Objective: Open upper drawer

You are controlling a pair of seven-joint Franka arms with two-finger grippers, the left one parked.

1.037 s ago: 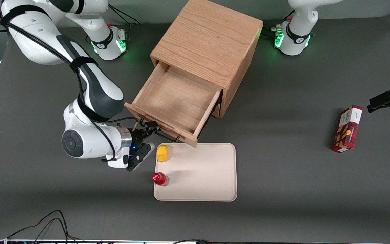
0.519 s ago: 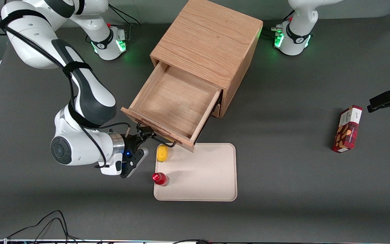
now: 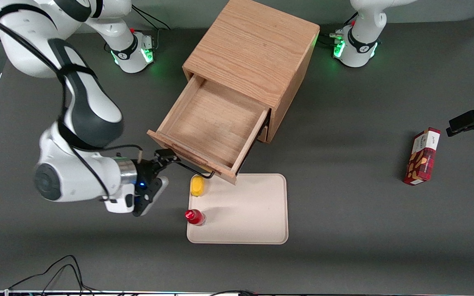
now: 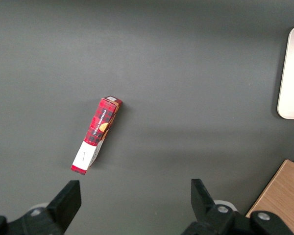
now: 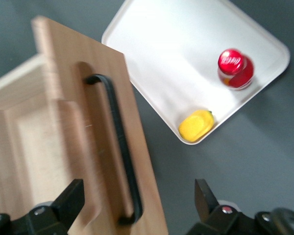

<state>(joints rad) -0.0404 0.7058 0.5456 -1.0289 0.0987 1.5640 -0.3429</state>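
**Now: drawer out, fingers spread**

Front view: the upper drawer (image 3: 210,127) juts from the cabinet (image 3: 253,61) at frame centre on a dark grey table (image 3: 344,205). The gripper (image 3: 161,158), empty, hangs beside the handle (image 3: 194,169).

Right wrist view: fingers (image 5: 71,198) spread apart, handle (image 5: 118,147) between them, untouched; tray (image 5: 166,54) nearby.

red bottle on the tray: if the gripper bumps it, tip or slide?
Probably tips: the red bottle stands upright at the tray edge and looks narrow for its height. If it falls, its round body would likely roll, though the tray's raised rim may catch it. The open gripper sits near the upper drawer handle, clear of it.
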